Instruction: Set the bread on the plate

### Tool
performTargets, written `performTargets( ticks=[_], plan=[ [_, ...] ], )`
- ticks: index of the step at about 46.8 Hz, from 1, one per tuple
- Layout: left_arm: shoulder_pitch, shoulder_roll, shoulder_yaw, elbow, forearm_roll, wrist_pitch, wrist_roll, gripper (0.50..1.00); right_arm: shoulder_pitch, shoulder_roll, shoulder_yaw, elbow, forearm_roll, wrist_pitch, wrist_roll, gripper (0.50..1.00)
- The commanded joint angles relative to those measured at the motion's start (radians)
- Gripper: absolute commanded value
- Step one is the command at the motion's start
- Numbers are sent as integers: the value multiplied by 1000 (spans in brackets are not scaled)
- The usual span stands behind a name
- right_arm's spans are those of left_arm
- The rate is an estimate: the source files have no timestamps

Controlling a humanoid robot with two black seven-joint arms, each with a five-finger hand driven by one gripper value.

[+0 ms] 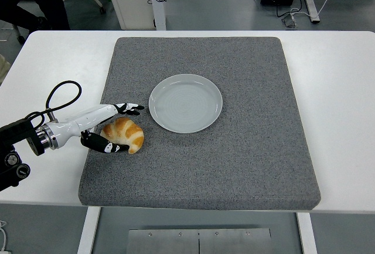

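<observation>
Nearest the table edge, left hand (108, 129) sits w/ fingers spread round the golden crescent-shaped bread roll (123, 135) on the grey felt mat (246, 148), not yet gripping. Close evenly, lift straight, then carry to the round pale-grey plate (186, 102) just beyond.

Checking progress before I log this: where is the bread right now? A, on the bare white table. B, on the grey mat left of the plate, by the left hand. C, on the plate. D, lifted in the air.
B: the bread lies on the mat, left of the empty plate, between the left hand's fingers.
</observation>
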Motion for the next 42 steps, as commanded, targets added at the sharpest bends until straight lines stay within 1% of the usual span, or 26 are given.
performTargets(
  ticks=[1,3,4,8,9,14,20,26,35,42],
  plan=[
    [0,0,0,1,0,0,-2,722,0,0,0,0,0,0,1,1000],
    [0,0,0,1,0,0,-2,695,0,0,0,0,0,0,0,1000],
    [0,0,0,1,0,0,-2,674,0,0,0,0,0,0,0,1000],
    [0,0,0,1,0,0,-2,545,0,0,0,0,0,0,0,1000],
    [0,0,0,1,0,0,-3,500,0,0,0,0,0,0,0,1000],
    [-5,0,0,1,-3,-2,-6,500,0,0,0,0,0,0,1,1000],
    [-14,3,0,-1,-9,-3,-54,500,0,0,0,0,0,0,1,1000],
    [-23,17,-6,-2,-11,-3,-63,500,0,0,0,0,0,0,0,1000],
    [-84,55,-6,-4,-17,-9,-63,500,0,0,0,0,0,0,0,1000],
    [-165,72,-3,-4,-32,-26,-63,500,0,0,0,0,0,0,0,1000]
  ],
)
